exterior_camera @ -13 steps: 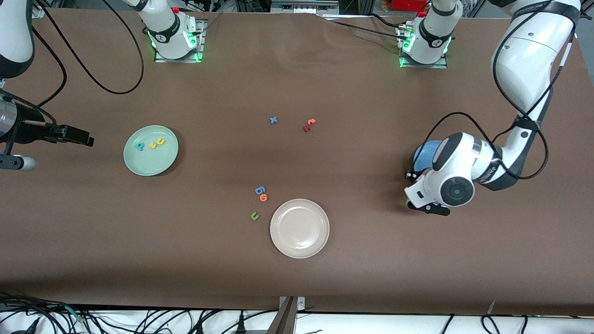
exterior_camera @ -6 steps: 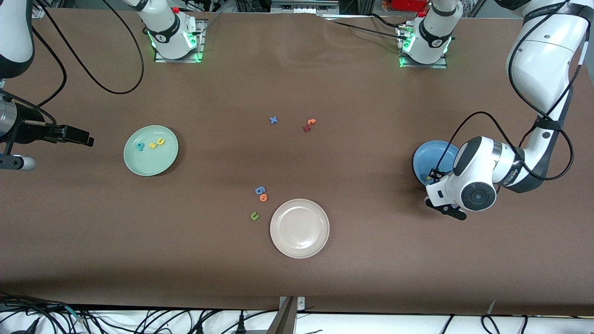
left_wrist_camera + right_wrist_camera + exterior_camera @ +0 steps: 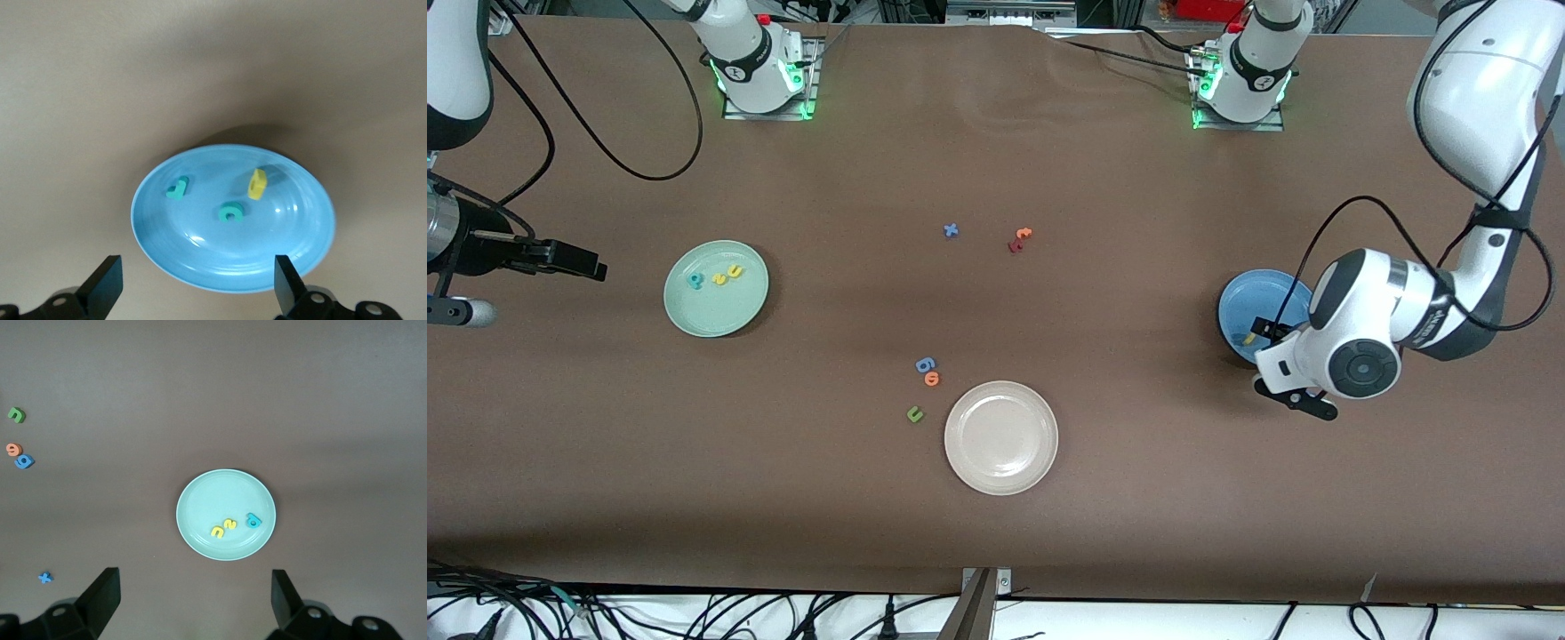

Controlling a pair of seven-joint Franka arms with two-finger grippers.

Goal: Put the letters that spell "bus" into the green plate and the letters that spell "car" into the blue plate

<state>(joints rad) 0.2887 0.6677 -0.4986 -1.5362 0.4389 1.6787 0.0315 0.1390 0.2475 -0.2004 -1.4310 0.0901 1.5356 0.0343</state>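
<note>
From where I stand both words look spelled out. The green plate [image 3: 716, 311] lies at about nine o'clock on the counter [image 3: 996, 533] as the front camera sees it, toward the right arm's end. It carries the teal "b" [image 3: 694, 281], the yellow "s" [image 3: 719, 279] and the yellow "u" [image 3: 735, 271] in a short row. The blue plate [image 3: 287, 227] lies at about three o'clock, toward the left arm's end, and holds the teal "c" [image 3: 231, 212], the teal "r" [image 3: 177, 189] and the yellow "a" [image 3: 257, 184]. The left gripper [image 3: 197, 280] hangs over that plate's rim at roughly five o'clock, its fingers spread wide with nothing between them. The risk I see is in its retreat: a low or sideways pull-away could catch the rim with a finger, and a knocked plate would slide or tip and shed these light letters. The "a" seems to stand up on its edge rather than lie flat, though I can't be sure from here, so a small jolt might topple it or roll it out. The right gripper [image 3: 193, 593] waits over the counter at nine o'clock of the green plate, fingers likewise spread and empty. A second hazard is needless tidying. The green "u" [image 3: 914, 413] near the beige-white plate [image 3: 1000, 471] could be taken for a wanted letter and spoil a finished word.
</note>
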